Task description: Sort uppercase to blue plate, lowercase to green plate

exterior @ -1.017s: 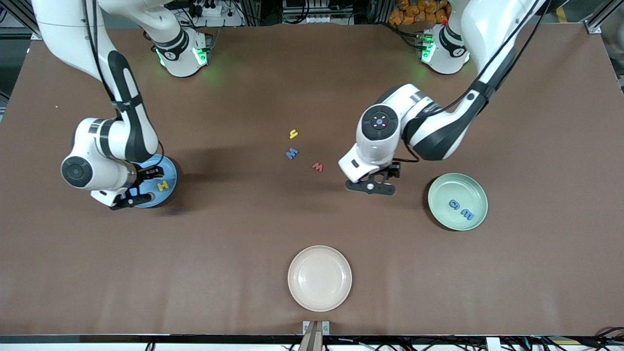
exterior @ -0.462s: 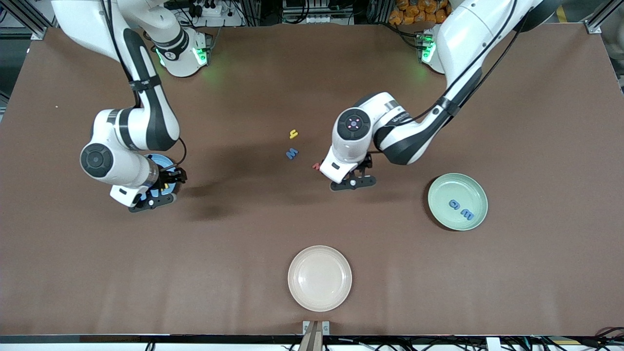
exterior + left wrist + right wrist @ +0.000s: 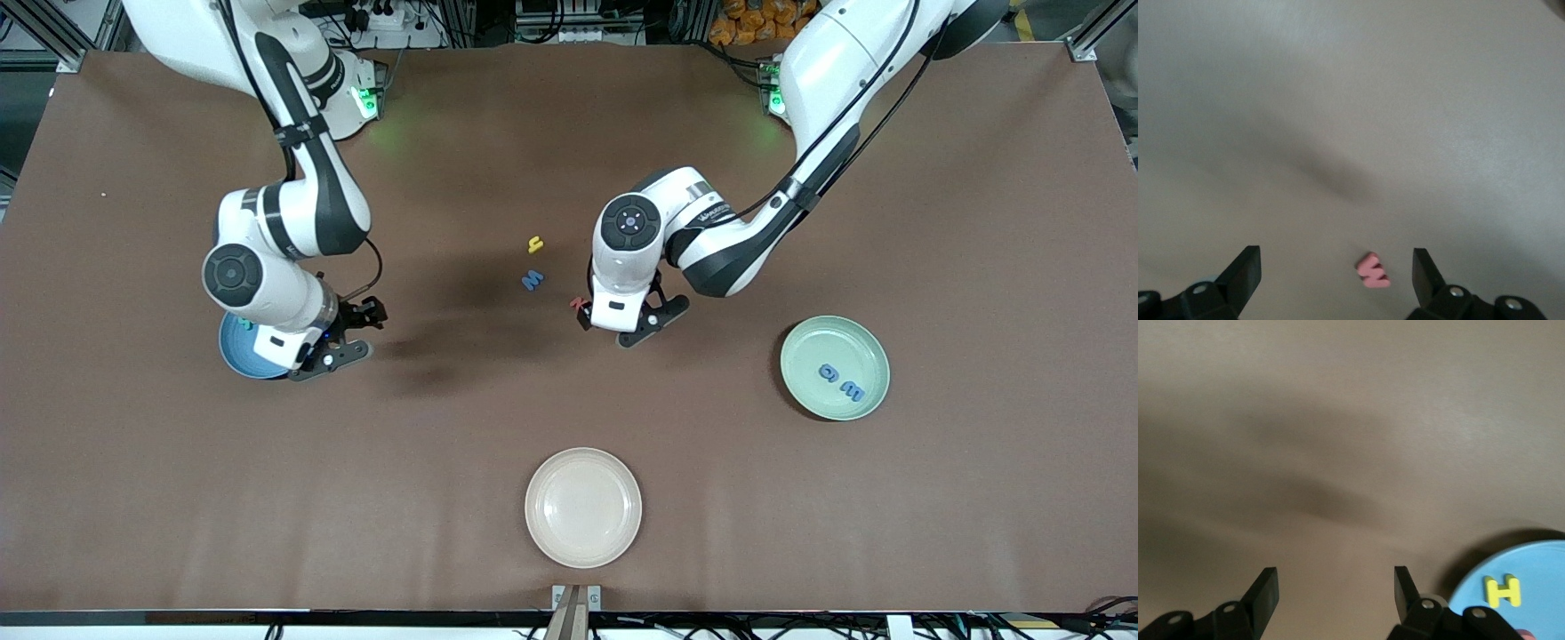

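The right arm covers most of the blue plate (image 3: 238,354) in the front view, hiding the yellow H in it. In the right wrist view the picture's edge cuts the plate off beside the yellow H (image 3: 1503,590). The left arm partly hides the red w (image 3: 578,303).

The right gripper (image 3: 1336,600) hangs over bare brown tabletop (image 3: 1351,420), its two dark jaws spread apart with nothing between them. Just beside one jaw, outside the gap, lies the curved edge of the blue plate (image 3: 1538,563), and a yellow H (image 3: 1503,591) rests flat on it, close to that jaw's tip. A soft dark shadow (image 3: 1331,500) crosses the tabletop ahead of the jaws.
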### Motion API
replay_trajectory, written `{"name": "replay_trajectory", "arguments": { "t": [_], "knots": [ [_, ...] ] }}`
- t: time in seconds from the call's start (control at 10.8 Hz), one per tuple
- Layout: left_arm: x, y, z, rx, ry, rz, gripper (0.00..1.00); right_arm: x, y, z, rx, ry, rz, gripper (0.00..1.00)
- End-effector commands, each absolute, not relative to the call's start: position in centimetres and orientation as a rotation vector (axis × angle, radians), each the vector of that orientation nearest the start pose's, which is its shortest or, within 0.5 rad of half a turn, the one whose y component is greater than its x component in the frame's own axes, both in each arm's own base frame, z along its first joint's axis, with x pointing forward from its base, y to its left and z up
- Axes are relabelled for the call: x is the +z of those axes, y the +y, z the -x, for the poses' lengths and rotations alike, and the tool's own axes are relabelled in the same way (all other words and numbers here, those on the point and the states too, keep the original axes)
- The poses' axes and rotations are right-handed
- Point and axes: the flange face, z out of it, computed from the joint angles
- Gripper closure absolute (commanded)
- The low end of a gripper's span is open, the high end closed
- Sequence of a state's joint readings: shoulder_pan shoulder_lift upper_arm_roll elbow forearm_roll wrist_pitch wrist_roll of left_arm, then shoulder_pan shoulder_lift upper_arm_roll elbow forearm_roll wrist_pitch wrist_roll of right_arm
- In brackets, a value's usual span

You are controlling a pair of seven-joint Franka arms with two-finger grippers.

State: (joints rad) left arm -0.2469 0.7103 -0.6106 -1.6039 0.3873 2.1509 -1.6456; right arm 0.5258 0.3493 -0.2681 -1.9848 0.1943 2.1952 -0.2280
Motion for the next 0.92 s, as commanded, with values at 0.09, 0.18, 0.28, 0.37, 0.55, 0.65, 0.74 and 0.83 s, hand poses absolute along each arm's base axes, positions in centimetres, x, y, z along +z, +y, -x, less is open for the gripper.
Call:
{"name": "replay_trajectory", "arguments": {
  "t": [0.09,0.18,0.28,0.37,0.55,0.65,0.74,0.83],
  "knots": [
    [24.4,-49.8,-48.6,0.132,-1.414,2.839,0.00,30.2,17.0,-56.3,0.132,-0.594,3.002,0.00],
    [22.9,-50.8,-47.6,0.127,-1.500,2.790,0.00,30.4,18.2,-56.0,0.134,-0.618,2.990,0.00],
    [21.7,-50.9,-47.3,0.085,-1.563,2.741,0.00,30.8,18.4,-56.0,0.133,-0.617,2.987,0.00],
    [20.6,-51.0,-46.9,0.063,-1.585,2.710,0.00,31.1,18.4,-56.0,0.143,-0.618,2.984,0.00],
    [19.0,-50.6,-46.8,0.056,-1.625,2.657,0.00,31.3,18.3,-56.0,0.148,-0.621,2.978,0.00],
    [18.8,-50.5,-46.9,0.060,-1.630,2.651,0.00,31.3,18.8,-55.9,0.146,-0.634,2.973,0.00],
    [18.7,-50.6,-46.8,0.067,-1.629,2.650,0.00,31.4,18.8,-55.9,0.143,-0.636,2.971,0.00],
    [18.6,-50.6,-46.7,0.071,-1.631,2.646,0.00,31.5,18.9,-55.9,0.141,-0.640,2.970,0.00]
  ]
}}
